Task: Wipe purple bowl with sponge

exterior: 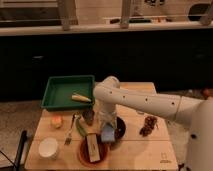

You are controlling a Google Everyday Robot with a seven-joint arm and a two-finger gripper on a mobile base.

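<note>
The purple bowl (pixel 119 127), small and almost black, sits on the wooden table just right of centre. The sponge (pixel 107 134), a light-blue block, is at the bowl's left rim. My gripper (pixel 106 128) points straight down from the white arm (pixel 145 102), which reaches in from the right. It is shut on the sponge and holds it at the bowl's near-left edge. The arm hides part of the bowl's left side.
A reddish-brown bowl (pixel 93 151) holding a tan block (pixel 92 146) sits right in front of the sponge. A white bowl (pixel 48 147), red-and-yellow apple (pixel 57 121), fork (pixel 70 131) and small dark cup (pixel 88 116) lie left. A green tray (pixel 67 92) is at the back left. A brown object (pixel 148 125) lies right.
</note>
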